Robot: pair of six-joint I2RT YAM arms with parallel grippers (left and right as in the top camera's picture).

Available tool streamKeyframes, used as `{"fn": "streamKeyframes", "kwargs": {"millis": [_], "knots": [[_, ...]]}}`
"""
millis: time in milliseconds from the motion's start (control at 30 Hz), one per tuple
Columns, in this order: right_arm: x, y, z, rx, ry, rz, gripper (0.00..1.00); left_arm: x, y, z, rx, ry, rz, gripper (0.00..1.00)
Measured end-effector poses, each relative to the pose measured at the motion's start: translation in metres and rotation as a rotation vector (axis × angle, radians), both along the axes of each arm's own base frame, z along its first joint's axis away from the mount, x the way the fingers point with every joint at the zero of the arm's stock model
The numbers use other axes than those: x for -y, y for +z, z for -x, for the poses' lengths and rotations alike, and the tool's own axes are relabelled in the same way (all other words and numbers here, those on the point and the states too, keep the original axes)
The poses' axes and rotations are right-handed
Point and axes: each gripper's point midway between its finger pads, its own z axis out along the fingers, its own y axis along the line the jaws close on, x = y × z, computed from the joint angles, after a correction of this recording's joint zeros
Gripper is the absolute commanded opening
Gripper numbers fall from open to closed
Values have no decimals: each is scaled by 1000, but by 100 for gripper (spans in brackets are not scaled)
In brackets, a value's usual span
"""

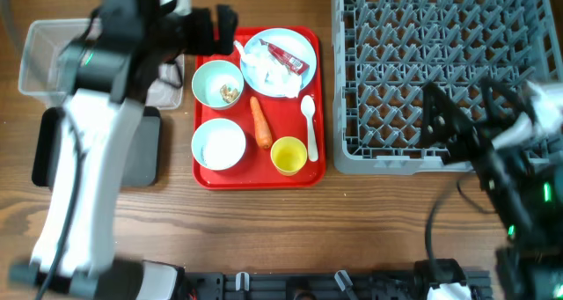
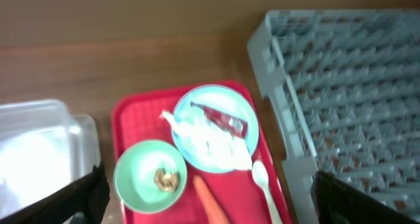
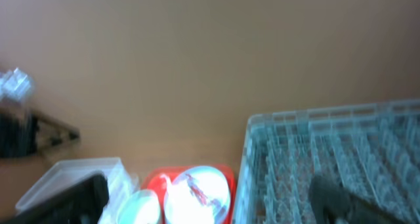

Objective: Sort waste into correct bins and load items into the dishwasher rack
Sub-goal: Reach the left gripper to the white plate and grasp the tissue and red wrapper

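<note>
On the red tray, a pale blue plate (image 1: 299, 43) holds the red snack wrapper (image 1: 286, 56) and the white tissue (image 1: 266, 71). One blue-green bowl (image 1: 217, 83) holds brownish scraps, the other (image 1: 218, 144) white rice. The carrot (image 1: 261, 122), white spoon (image 1: 309, 124) and yellow cup (image 1: 288, 155) lie beside them. My left gripper (image 1: 227, 29) hovers open and empty over the tray's far edge; in the left wrist view (image 2: 207, 201) the plate (image 2: 246, 109) and the scrap bowl (image 2: 149, 176) lie below it. My right gripper (image 1: 437, 115) is open and empty above the front of the grey rack (image 1: 440, 36).
The clear tub (image 1: 44, 58) stands at the far left, with the black tray (image 1: 145, 150) in front of it, both partly hidden by my left arm. The red tray (image 1: 264, 175) sits between these bins and the rack. Bare wooden table runs along the front.
</note>
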Motion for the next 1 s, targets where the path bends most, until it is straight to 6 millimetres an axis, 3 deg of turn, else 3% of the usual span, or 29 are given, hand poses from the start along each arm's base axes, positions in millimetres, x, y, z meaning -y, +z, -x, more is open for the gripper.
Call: {"fn": "streamKeyframes", "kwargs": {"millis": [67, 133, 233, 333, 433, 500, 633, 767, 833, 1000], "knots": [[-1, -24, -16, -171, 13, 60, 100, 22, -29, -20, -81, -32, -28, 100], [-2, -42, -34, -282, 29, 107, 100, 43, -71, -35, -166, -67, -51, 100], [-3, -67, -46, -376, 42, 134, 99, 74, -129, -49, -269, -129, -50, 100], [-3, -88, -47, -464, 48, 142, 100, 104, -159, -68, -285, -152, 30, 100], [-3, -100, -45, -522, 52, 145, 100, 114, -192, -78, -377, 2, 117, 100], [-3, -106, -44, -546, 53, 146, 100, 111, -231, -80, -481, 222, 148, 100], [-3, -111, -41, -574, 55, 147, 100, 108, -282, -81, -547, 516, 164, 100], [-3, -112, -40, -582, 55, 148, 100, 122, -300, -80, -524, 596, 168, 100], [-3, -113, -39, -585, 55, 148, 100, 129, -303, -82, -499, 605, 169, 95], [-3, -118, -38, -612, 57, 149, 100, 127, -317, -82, -494, 640, 140, 50]]}}
